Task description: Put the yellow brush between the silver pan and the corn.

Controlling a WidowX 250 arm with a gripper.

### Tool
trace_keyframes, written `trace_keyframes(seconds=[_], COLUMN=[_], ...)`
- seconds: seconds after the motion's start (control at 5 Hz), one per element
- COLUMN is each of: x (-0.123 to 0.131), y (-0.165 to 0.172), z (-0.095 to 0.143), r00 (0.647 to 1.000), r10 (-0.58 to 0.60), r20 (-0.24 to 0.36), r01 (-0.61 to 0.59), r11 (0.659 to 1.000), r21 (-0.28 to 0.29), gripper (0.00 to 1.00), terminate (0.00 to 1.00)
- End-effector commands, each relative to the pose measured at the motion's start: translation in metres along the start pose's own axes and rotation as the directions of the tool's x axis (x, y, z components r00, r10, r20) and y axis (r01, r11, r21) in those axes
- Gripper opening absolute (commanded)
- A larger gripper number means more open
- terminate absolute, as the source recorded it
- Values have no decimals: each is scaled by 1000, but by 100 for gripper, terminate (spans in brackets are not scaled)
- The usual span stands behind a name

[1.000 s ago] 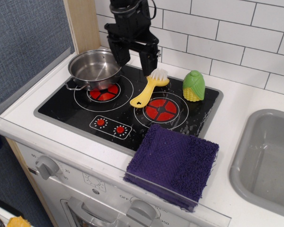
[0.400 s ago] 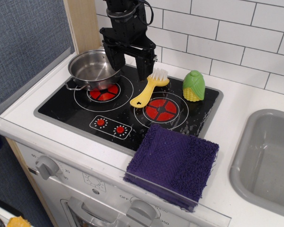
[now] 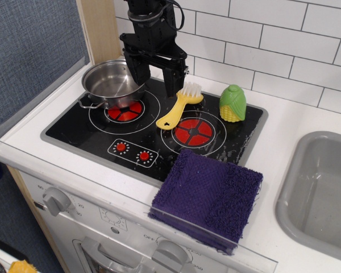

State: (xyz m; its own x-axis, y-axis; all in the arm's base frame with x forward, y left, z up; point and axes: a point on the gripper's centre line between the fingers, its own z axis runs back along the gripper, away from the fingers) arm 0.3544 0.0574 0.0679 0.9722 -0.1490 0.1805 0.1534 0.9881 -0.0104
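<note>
The observation.image view looks down at a toy stove set in a white bench [image 3: 284, 128]. The yellow brush [image 3: 180, 104] lies flat on the black stove top [image 3: 82, 128], between the two red burners, its white bristles at the far end and its handle with the hole pointing toward seven o'clock. From the brush, the silver pan [image 3: 112, 83] sits at about ten o'clock, resting on the left burner [image 3: 124, 112] with one loop handle toward the front left. The corn [image 3: 233, 103] stands upright at about three o'clock from the brush, near the back right corner of the stove top. So the brush sits in the gap between pan and corn, touching neither.

The hand [image 3: 155, 80] hangs above the back of the stove top, at roughly eleven o'clock from the brush. Its two black fingers [image 3: 171, 81] are spread apart and hold nothing; the right one ends just beside the bristles, the left one over the pan's rim.

The right burner [image 3: 194, 131] lies just in front of the brush head. A folded purple cloth [image 3: 210, 192] rests at the front edge, at five o'clock from the brush, partly over the stove's rim. A grey sink [image 3: 321, 196] is set into the bench at far right. Two small red knobs [image 3: 132, 151] are printed near the stove's front.
</note>
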Motion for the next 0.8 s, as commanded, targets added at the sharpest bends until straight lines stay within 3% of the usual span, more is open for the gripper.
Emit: trace_keyframes(seconds=[0.0,0.4,0.6], x=[-11,-11,-11], y=[-13,-13,-13], z=[22,22,22], r00=[997,997,997], r10=[-14,-14,-14], r20=[70,70,70], r01=[12,12,12], r11=[1000,1000,1000], r21=[26,26,26], gripper=[100,100,100], terminate=[0,0,100])
